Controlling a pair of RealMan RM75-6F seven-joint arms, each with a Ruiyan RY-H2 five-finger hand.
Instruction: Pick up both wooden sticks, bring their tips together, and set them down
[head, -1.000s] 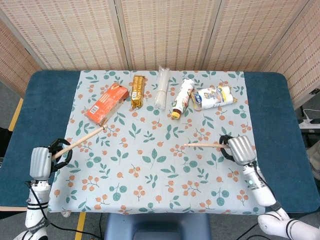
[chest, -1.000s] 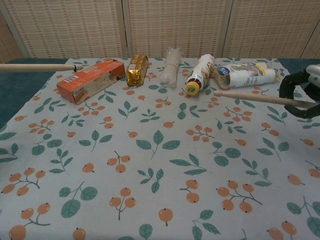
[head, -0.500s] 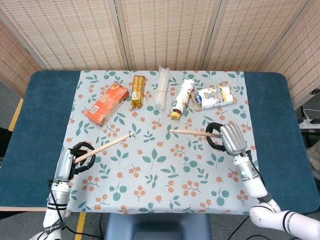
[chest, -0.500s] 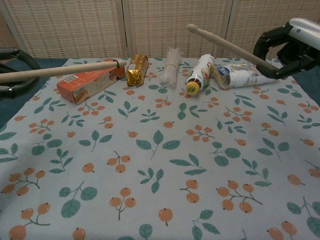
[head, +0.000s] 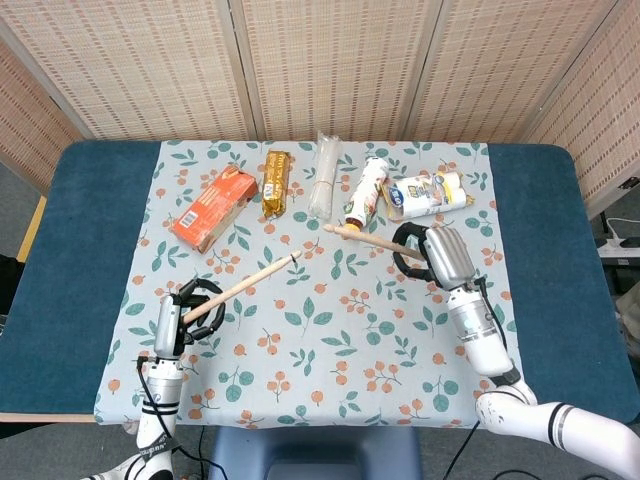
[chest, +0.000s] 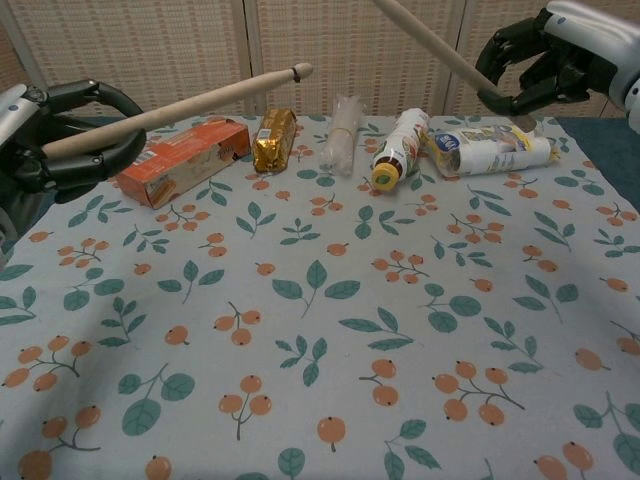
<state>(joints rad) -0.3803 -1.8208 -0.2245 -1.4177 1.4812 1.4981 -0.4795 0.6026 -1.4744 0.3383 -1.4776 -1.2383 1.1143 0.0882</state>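
Two pale wooden drumsticks are held in the air over the floral tablecloth (head: 330, 340). My left hand (head: 185, 310) grips the left stick (head: 250, 283) by its butt; that stick slants up and right, its tip near the table's middle (chest: 190, 102). My right hand (head: 432, 252) grips the right stick (head: 365, 238), which points left with its tip a short way from the other tip. In the chest view the left hand (chest: 55, 135) sits at the left edge. The right hand (chest: 545, 60) is at the top right, and its stick (chest: 425, 45) runs out of the top of that view.
Along the far side of the cloth lie an orange box (head: 213, 207), a gold packet (head: 276, 181), a clear wrapped roll (head: 324, 175), a bottle with a yellow cap (head: 363, 196) and a white packet (head: 428, 193). Blue table surface (head: 95, 230) flanks the cloth.
Both hands have moved inward and up with their sticks. The two tips have come much closer together above the middle of the table.
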